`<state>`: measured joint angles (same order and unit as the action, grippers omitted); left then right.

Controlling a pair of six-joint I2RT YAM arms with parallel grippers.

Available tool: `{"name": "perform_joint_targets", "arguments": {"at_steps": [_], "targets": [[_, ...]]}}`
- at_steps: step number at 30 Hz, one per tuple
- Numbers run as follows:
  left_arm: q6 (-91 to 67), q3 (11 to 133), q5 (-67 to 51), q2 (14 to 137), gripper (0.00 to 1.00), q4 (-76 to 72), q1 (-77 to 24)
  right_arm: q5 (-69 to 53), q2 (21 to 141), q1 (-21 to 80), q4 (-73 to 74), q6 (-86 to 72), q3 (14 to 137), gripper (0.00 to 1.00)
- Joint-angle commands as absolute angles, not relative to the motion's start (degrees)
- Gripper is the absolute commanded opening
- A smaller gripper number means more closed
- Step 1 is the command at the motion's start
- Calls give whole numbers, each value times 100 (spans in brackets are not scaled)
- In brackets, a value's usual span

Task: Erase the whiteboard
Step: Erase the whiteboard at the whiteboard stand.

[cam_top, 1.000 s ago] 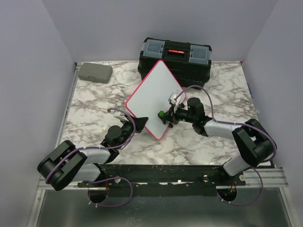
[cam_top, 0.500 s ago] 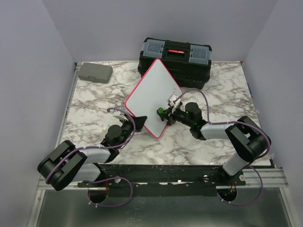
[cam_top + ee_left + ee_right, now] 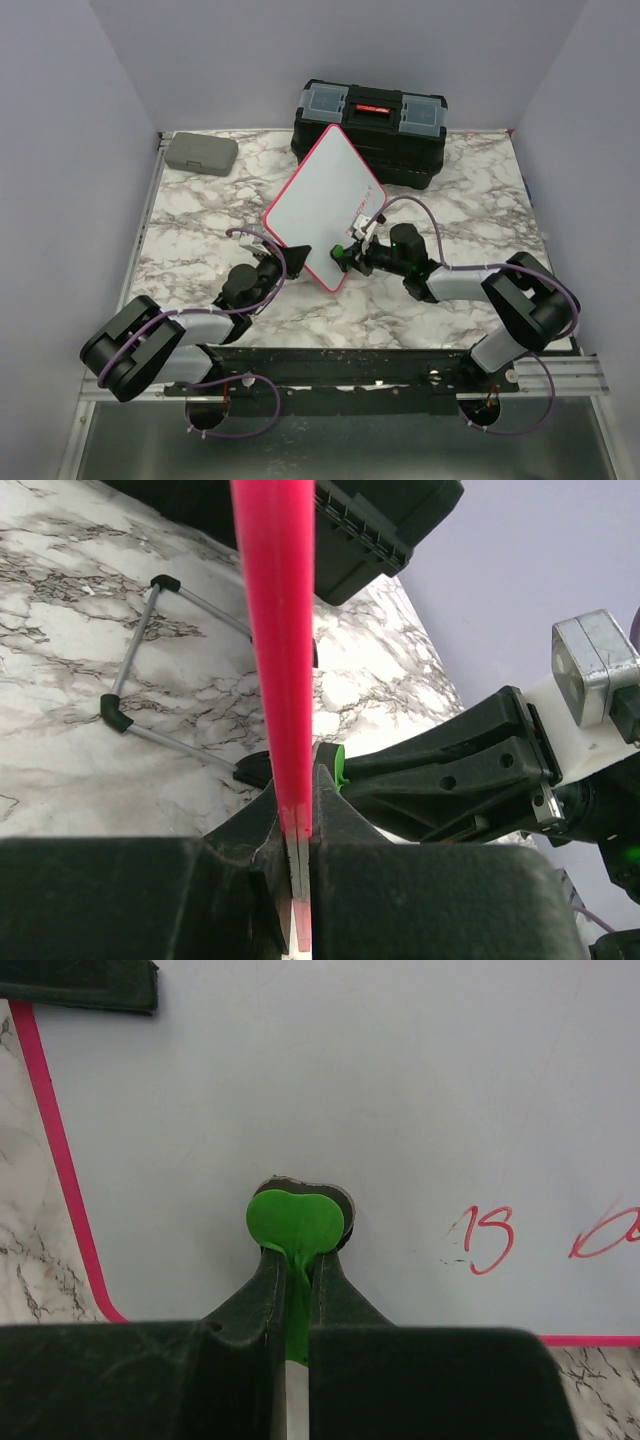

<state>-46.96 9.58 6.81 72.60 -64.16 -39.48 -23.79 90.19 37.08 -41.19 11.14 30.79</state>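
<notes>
Right wrist view crops red writing (image 3: pixel 489 1240) on the whiteboard (image 3: pixel 400 1110).

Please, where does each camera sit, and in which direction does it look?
Top external: above and behind the arm bases, looking down on the table, whiteboard, toolbox; both arms show.
Left wrist: on the left arm, looking along the whiteboard's pink edge; the left gripper, shut on it, shows.
Right wrist: on the right arm, facing the board's white face and red writing; the right gripper, shut on a green eraser, shows.
Shared: both wrist views show the green eraser.
</notes>
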Motion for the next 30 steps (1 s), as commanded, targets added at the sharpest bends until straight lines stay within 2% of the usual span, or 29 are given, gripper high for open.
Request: {"name": "perform_joint_targets", "arguments": {"at_steps": [1, 8, 16, 23, 30], "targets": [[-4968, 1149, 237, 7312, 0, -7155, -4037, -2515, 9091, 3837, -4092, 852, 3383, 1], [-4975, 1127, 237, 7286, 0, -7097, -4043, -1803, 9593, 3618, -4314, 609, 3933, 1], [-4948, 1125, 238, 7243, 0, -7092, -4047, -1578, 9603, 3169, -4351, 848, 3811, 1], [-4917, 1096, 257, 7202, 0, -7054, -4041, -2309, 9531, 3116, -3919, 1179, 3476, 1], [-4957, 1116, 264, 7345, 0, -7194, -4043, -2610, 9506, 3625, -4127, 966, 3483, 1]]}}
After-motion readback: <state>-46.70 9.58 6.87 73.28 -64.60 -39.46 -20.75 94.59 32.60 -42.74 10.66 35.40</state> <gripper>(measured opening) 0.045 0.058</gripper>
